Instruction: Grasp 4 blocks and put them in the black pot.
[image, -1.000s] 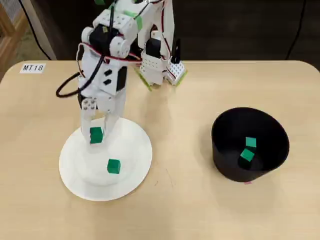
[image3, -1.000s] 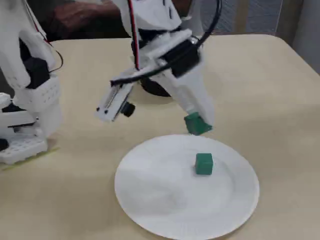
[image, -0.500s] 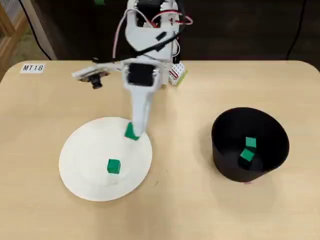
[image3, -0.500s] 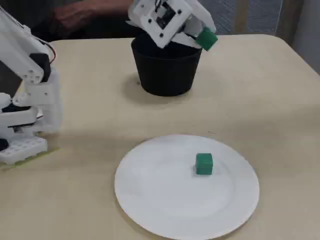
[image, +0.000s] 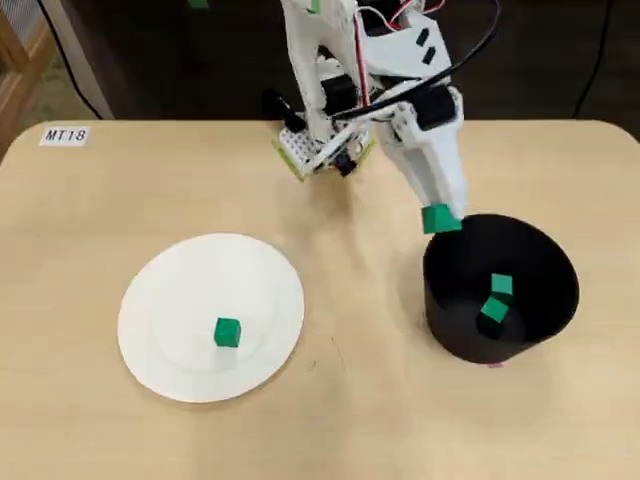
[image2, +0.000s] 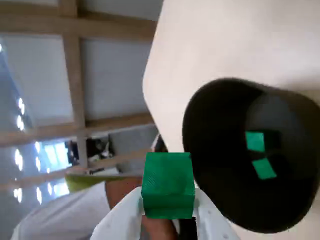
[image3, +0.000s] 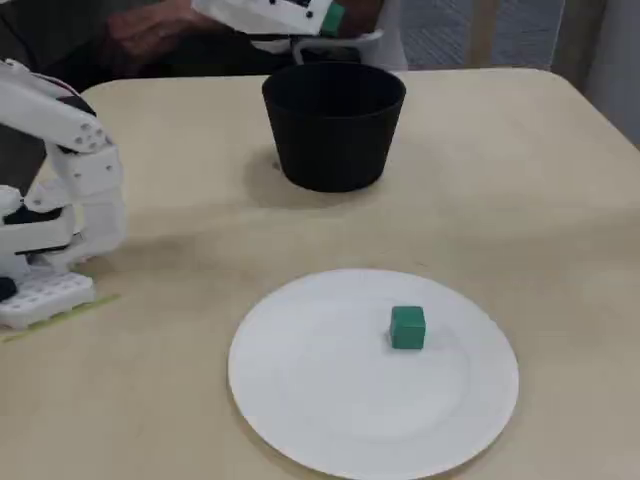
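Two small bright green plastic cubes (image: 494, 299) already lie on the floor of the wide matte black cylindrical pot (image: 452, 322), close together and slightly askew, as both the overhead view and the wrist view show. A third green cube (image: 439, 219) is pinched between the tips of the white two-finger gripper (image: 440, 217), which is closed on it; in the overhead view it hangs at the pot's upper-left rim, at the edge of the opening and not yet over the middle. The wrist view agrees: the held cube (image2: 167, 186) sits in the foreground beside the pot's dark mouth (image2: 210, 165), with the two dropped cubes visible inside. The fourth green cube (image: 227, 333) rests alone on the flat round white plate (image: 160, 300), well apart from the pot on the pale wooden table (image: 350, 420).

By this count the job looks about half done, with a third block in transit. What remains, as far as I can judge, is to carry the held cube a little further over the opening and release it, then go to the plate for the last one.
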